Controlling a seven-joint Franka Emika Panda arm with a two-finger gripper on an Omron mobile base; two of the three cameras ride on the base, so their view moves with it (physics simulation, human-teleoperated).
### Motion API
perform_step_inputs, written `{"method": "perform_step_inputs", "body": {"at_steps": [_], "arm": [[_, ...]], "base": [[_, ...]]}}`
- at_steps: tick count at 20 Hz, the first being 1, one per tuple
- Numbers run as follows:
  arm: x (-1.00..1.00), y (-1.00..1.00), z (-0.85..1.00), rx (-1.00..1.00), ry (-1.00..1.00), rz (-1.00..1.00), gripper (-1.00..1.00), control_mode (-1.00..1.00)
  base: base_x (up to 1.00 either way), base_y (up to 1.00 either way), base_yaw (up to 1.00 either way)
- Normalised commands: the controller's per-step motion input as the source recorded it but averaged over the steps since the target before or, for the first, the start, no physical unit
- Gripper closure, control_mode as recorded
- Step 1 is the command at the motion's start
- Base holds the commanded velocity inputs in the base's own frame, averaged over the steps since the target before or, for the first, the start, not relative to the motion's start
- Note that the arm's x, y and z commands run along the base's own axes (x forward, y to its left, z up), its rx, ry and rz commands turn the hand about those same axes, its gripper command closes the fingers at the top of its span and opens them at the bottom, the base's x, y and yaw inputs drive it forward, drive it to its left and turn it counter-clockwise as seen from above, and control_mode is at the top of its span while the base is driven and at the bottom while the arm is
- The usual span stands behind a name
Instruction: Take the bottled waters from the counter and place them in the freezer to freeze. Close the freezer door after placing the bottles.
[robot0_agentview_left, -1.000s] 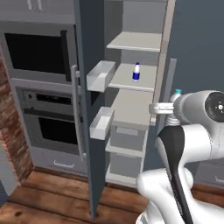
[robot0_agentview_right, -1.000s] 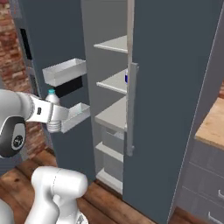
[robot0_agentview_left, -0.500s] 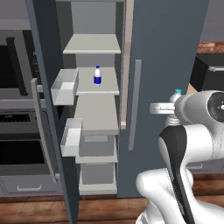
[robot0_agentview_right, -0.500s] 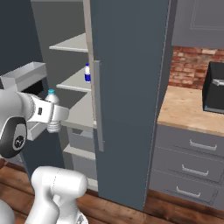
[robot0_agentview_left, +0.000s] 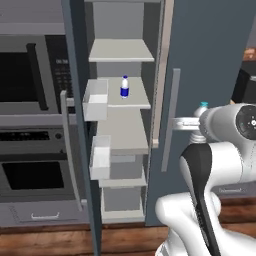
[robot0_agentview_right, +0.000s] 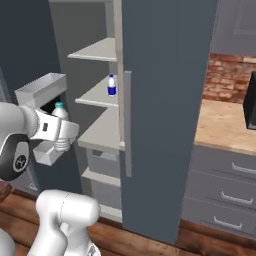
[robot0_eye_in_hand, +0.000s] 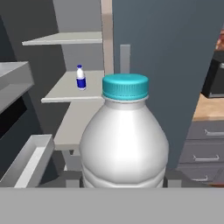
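Observation:
My gripper is shut on the clear ribbed bottled water with the teal cap, holding it upright in front of the open freezer. In the left base view the held bottle's teal cap peeks out beside the hand. The other bottled water, blue-labelled with a white top, stands upright on a middle shelf and also appears far off in the hand view. The freezer door stands swung open to the left with white bins. The tan counter lies to the right.
A closed slate-blue door with a long vertical handle stands right of the open compartment. The black built-in oven and microwave lie left of the open door. Grey drawers sit under the counter, and a dark appliance stands on it.
The whole picture has shifted sideways, so the base has driven; the open shelves now face me more squarely and nearer. The teal-capped bottle has stayed in my grip.

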Motion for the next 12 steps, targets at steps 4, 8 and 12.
{"method": "perform_step_inputs", "body": {"at_steps": [4, 8, 12], "arm": [[0.00, 0.00, 0.00, 0.00, 0.00, 0.00, 1.00, 1.00], [0.00, 0.00, 0.00, 0.00, 0.00, 0.00, 1.00, 1.00], [0.00, 0.00, 0.00, 0.00, 0.00, 0.00, 1.00, 1.00]], "base": [[0.53, 0.00, 0.27], [0.67, 0.25, 0.24], [0.32, 0.12, 0.08]]}}
